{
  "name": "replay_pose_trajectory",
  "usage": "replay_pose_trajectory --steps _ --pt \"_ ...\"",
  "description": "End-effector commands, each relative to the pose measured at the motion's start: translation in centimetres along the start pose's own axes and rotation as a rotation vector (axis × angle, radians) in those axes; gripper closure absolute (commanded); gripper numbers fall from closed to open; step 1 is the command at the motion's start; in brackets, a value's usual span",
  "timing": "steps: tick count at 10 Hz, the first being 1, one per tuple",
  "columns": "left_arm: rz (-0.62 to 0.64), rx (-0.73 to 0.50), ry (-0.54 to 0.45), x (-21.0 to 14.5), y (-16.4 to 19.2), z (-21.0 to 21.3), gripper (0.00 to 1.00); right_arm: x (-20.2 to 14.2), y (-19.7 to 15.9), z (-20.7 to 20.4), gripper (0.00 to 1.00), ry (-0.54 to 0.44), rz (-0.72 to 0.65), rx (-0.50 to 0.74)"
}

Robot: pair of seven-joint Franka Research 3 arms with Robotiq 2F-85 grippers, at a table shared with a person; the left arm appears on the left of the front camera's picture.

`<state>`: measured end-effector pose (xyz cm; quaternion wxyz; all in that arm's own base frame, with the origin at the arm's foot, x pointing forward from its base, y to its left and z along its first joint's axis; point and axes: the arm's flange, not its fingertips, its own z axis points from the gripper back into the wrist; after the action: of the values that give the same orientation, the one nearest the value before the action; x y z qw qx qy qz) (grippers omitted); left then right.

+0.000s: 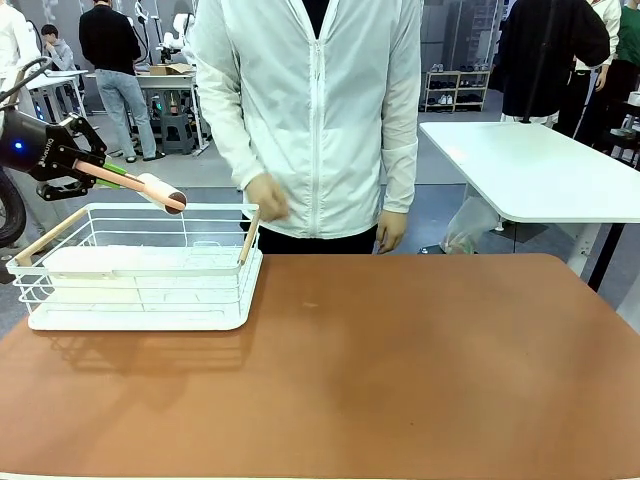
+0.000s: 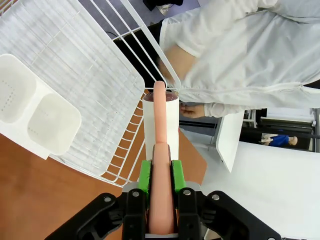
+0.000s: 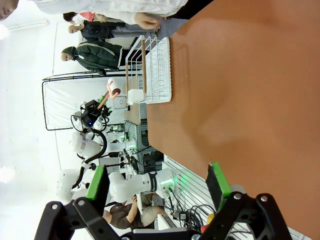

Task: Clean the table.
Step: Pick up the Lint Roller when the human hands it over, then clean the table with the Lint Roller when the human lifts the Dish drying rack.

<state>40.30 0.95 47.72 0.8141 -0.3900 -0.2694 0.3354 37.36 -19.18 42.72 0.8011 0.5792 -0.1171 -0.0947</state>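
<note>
Hanging above the near-left rim of the white wire basket [image 1: 140, 318], the left gripper [image 1: 78, 166] has its green pads clamped on the pink handle of a lint roller [image 1: 160, 190], whose white roll points toward the table's far edge. I take it the roller is being put away in, or lifted out of, the basket; I can't say which. The basket sits at the far left corner of the brown table [image 1: 420, 370], with a white tray [image 1: 100, 265] inside it. A person stands at the far edge, one hand [image 1: 268, 203] by the basket's wooden handle, perhaps to steady it. The right gripper [image 3: 157, 179] hovers over the bare brown top, jaws wide apart and holding nothing.
</note>
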Motion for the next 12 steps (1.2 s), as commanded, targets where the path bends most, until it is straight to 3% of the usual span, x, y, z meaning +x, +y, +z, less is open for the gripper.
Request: replay_pose_trajectory --steps 1,12 --pt "-0.002 0.000 0.006 0.02 -0.12 0.05 0.99 -0.06 0.17 0.01 0.00 0.000 0.007 0.012" --pt "-0.002 0.000 0.006 0.02 -0.12 0.05 0.99 -0.06 0.17 0.01 0.00 0.000 0.007 0.012"
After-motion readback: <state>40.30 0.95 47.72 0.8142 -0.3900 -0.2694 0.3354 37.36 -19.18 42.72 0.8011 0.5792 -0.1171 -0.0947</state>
